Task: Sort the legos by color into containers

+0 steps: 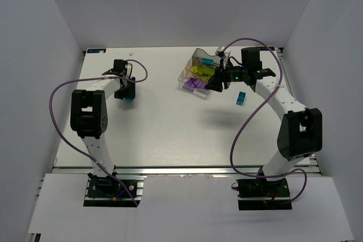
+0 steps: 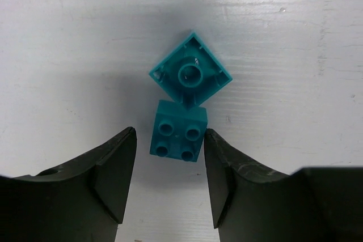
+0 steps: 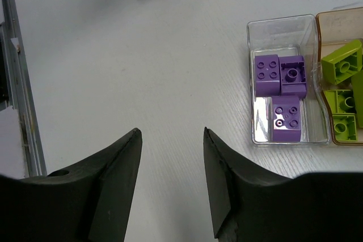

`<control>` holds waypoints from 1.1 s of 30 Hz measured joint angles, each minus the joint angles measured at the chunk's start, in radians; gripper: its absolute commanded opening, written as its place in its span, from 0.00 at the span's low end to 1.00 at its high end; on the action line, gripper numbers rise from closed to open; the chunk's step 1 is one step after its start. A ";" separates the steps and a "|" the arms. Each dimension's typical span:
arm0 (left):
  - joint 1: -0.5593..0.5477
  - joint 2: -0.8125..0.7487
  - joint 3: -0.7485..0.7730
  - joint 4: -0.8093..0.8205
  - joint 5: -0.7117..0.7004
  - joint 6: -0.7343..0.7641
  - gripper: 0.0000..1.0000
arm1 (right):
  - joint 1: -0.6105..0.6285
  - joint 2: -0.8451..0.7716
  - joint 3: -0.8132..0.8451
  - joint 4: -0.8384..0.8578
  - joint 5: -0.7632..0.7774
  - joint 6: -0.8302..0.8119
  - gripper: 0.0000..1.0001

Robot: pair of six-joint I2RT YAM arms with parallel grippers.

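Left claw [image 2: 170, 169] open astride a studs-up teal brick [image 2: 177, 130], an upturned teal brick [image 2: 191, 72] against it; right claw [image 3: 170, 165] likewise open.

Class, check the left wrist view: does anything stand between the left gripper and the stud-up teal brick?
Nothing visible does. The stud-up teal brick sits between the open jaws of the left gripper, bare table either side. An upside-down teal brick lies beyond, touching its far edge.

No text, label, brand, number or sign is showing legibly in any view; the studs of the teal bricks [image 2: 177, 135] are showing no readable mark.
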State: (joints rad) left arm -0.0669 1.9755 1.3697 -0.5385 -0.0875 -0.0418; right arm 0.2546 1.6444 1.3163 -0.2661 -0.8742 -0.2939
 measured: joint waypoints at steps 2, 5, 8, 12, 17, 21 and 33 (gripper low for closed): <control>0.000 0.000 0.000 0.011 0.005 0.000 0.56 | 0.000 0.000 0.000 0.000 0.000 0.000 0.53; 0.000 0.000 0.000 0.026 0.017 -0.003 0.47 | 0.000 0.000 -0.001 0.000 0.000 0.000 0.53; 0.000 0.000 -0.003 0.039 0.026 -0.010 0.34 | 0.000 0.000 -0.004 -0.002 0.001 0.000 0.53; 0.000 -0.018 -0.037 0.086 0.060 -0.036 0.16 | 0.000 -0.003 -0.004 -0.001 0.005 0.000 0.49; -0.010 -0.112 -0.141 0.137 0.172 -0.126 0.06 | -0.010 -0.023 0.003 -0.003 0.043 0.024 0.06; -0.065 -0.184 -0.142 0.212 0.279 -0.229 0.06 | -0.050 -0.034 0.053 -0.001 0.079 0.071 0.00; -0.315 0.171 0.390 0.567 0.448 -0.519 0.06 | -0.177 -0.071 0.075 0.032 0.120 0.142 0.00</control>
State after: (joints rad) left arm -0.3824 2.1464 1.7599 0.0288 0.3607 -0.5606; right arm 0.0780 1.5730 1.3914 -0.2337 -0.7540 -0.1524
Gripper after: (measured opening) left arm 0.452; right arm 0.010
